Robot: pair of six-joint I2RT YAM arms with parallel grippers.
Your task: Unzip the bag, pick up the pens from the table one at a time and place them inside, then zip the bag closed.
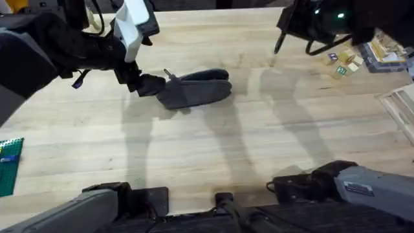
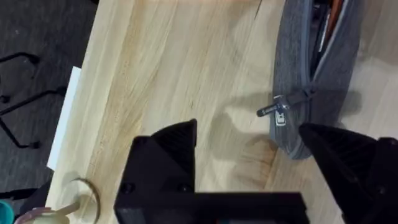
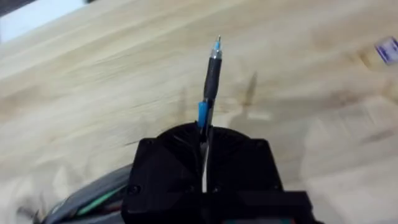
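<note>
Nearest the camera in the overhead view, the two arm bases sat dark along the lower edge of the desk (image 1: 194, 162), a light wooden top with plank strips. At the lower left edge lay a green studded plate (image 1: 10, 165).

Farther out, left of the middle, the bag (image 1: 197, 87) lay flat on the desk, a grey oblong pouch. The left pincer (image 1: 145, 84) was at the bag's left end. In the left wrist view its fingers (image 2: 165, 149) stood wide apart, one on bare wood and the other beside the pouch's rounded end, and nothing was gripped between them. The same view showed the zipper partly parted along the pouch, with the small dark pull tab (image 2: 273, 111) sticking out sideways near that end.

Farther still, at the upper right, the right pincer (image 1: 281, 39) hung above the desk, well apart from the bag. In the right wrist view it was closed on a pen (image 3: 210, 81), dark-bodied with a blue band, whose tip pointed out beyond the fingers over bare wood.

At the far right edge lay a scatter of small coloured blocks (image 1: 343, 63).
</note>
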